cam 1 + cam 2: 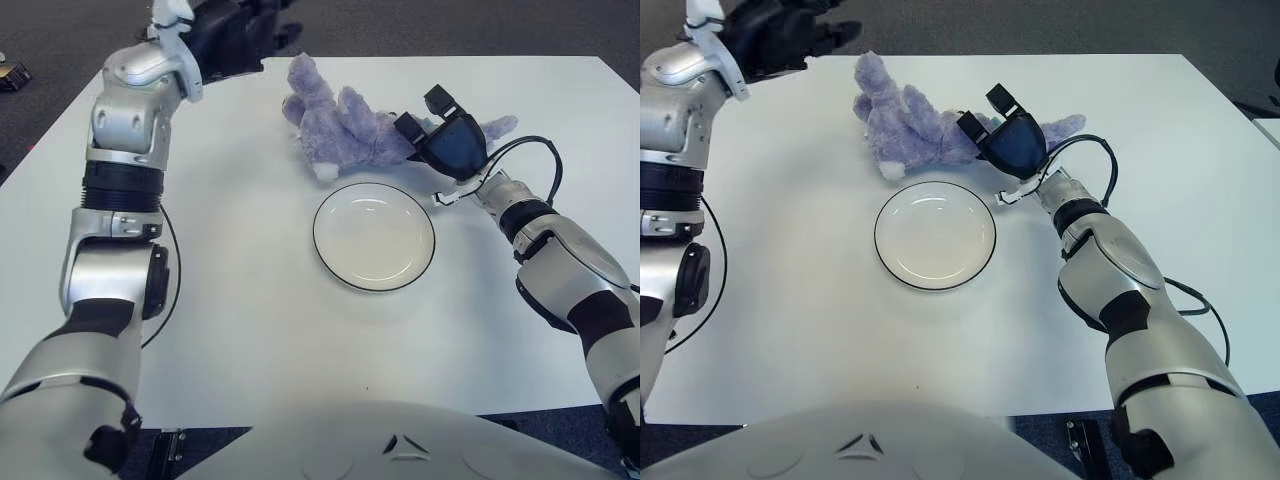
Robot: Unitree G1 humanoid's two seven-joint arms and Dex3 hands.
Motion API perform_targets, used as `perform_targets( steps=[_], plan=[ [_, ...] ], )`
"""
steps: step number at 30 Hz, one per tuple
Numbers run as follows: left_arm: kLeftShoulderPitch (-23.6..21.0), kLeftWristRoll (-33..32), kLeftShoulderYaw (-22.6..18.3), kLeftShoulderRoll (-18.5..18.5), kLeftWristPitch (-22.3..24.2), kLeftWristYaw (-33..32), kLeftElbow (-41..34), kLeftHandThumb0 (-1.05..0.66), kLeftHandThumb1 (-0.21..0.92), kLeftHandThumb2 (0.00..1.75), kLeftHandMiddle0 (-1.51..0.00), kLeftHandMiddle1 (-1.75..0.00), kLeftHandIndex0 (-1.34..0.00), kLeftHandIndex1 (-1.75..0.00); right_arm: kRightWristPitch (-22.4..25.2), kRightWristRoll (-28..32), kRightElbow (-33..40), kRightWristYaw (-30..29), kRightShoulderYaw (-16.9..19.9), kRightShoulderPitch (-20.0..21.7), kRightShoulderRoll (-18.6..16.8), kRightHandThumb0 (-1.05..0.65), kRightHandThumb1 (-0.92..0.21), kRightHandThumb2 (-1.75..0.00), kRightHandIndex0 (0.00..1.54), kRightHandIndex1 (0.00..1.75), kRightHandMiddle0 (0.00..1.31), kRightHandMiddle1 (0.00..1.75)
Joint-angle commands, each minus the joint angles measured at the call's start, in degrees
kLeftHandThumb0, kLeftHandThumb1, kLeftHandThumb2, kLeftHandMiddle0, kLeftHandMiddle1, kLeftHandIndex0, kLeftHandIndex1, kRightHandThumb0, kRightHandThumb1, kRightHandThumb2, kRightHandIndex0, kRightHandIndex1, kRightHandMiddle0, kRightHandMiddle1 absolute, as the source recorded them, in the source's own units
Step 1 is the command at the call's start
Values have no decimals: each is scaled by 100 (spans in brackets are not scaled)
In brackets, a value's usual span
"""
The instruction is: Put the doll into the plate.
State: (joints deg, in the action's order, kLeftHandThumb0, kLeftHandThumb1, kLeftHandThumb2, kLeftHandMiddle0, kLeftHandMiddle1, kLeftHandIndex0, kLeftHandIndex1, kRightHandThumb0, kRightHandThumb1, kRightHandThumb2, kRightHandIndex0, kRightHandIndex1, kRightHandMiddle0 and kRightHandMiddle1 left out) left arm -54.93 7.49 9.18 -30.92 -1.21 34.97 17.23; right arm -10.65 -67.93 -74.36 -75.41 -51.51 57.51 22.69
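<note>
A purple plush doll (345, 125) lies on its side on the white table, just behind the white plate (374, 240) with a dark rim. My right hand (425, 115) is at the doll's right end, palm over its body and fingers curled into the plush; one purple limb (500, 126) sticks out behind the hand. My left hand (235, 30) is raised at the table's far left edge, just behind the doll's left end, fingers loosely spread and holding nothing. The plate holds nothing.
The white table (250, 320) fills the view, with dark floor beyond its far edge. A black cable (545, 150) loops by my right wrist. A small box (10, 75) lies on the floor at far left.
</note>
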Motion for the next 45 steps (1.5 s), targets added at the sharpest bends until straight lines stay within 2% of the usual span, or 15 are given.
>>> perform_targets(
  steps=[1, 2, 3, 4, 5, 8, 16, 18, 23, 30, 33, 38, 45],
  plan=[
    [-214, 302, 96, -58, -285, -127, 2, -96, 92, 55, -20, 0, -22, -3, -6, 66, -38, 83, -7, -75, -16, 36, -71, -76, 34, 171, 27, 175],
    [-216, 325, 86, -48, -308, -126, 18, -96, 92, 55, -20, 0, -22, -3, -6, 67, -37, 85, -7, -75, -16, 36, -71, -76, 34, 171, 27, 175],
    [-435, 1039, 590, -68, -321, -146, 186, -96, 92, 55, -20, 0, -22, -3, 4, 67, -41, 94, -8, -81, -31, 36, -71, -76, 34, 171, 27, 175],
    [-598, 1576, 964, -84, -333, -160, 313, -97, 92, 41, -16, 0, -22, -3, 12, 67, -45, 100, -9, -85, -43, 37, -71, -77, 34, 171, 27, 175],
    [-759, 2053, 1301, -99, -543, -243, 551, -98, 92, 31, -15, 0, -23, -3, 18, 67, -46, 104, -11, -89, -52, 37, -71, -77, 34, 171, 27, 175],
    [-981, 2585, 1684, -35, -1061, -478, 1120, -98, 92, 19, -13, -1, -23, -3, 25, 61, -44, 100, -15, -98, -60, 37, -71, -77, 34, 171, 27, 175],
    [-1186, 2851, 1756, 89, -1507, -690, 1699, -99, 92, 12, -14, -1, -23, -3, 31, 59, -42, 99, -19, -100, -65, 37, -71, -77, 35, 171, 27, 175],
    [-1423, 3105, 2081, 229, -1799, -507, 2093, -98, 89, 9, -17, -1, -28, -4, 44, 51, -33, 85, -26, -112, -68, 37, -71, -77, 35, 171, 27, 175],
    [-2096, 3760, 2818, 403, -2625, -166, 2968, -93, 89, 4, -17, 0, -27, -2, 48, 46, -12, 76, -36, -133, -73, 37, -71, -77, 35, 171, 27, 175],
    [-2339, 3906, 2904, 507, -2985, -254, 3474, -92, 90, 2, -17, 0, -26, -1, 51, 48, -9, 76, -39, -135, -75, 37, -71, -77, 35, 171, 27, 175],
    [-3007, 4250, 3447, 1082, -3425, 470, 4602, -93, 91, 1, -19, -1, -24, 0, 50, 43, 28, 49, -47, -172, -88, 37, -71, -77, 35, 171, 27, 175],
    [-3242, 4346, 3595, 1327, -3622, 533, 5229, -93, 92, 1, -21, -1, -23, 0, 40, 43, 51, 36, -47, -182, -87, 37, -71, -77, 35, 171, 28, 175],
    [-3345, 4359, 3655, 1404, -3722, 445, 5487, -93, 92, 1, -21, -1, -22, 0, 40, 43, 56, 36, -46, -184, -85, 37, -71, -77, 35, 171, 28, 175]
  ],
)
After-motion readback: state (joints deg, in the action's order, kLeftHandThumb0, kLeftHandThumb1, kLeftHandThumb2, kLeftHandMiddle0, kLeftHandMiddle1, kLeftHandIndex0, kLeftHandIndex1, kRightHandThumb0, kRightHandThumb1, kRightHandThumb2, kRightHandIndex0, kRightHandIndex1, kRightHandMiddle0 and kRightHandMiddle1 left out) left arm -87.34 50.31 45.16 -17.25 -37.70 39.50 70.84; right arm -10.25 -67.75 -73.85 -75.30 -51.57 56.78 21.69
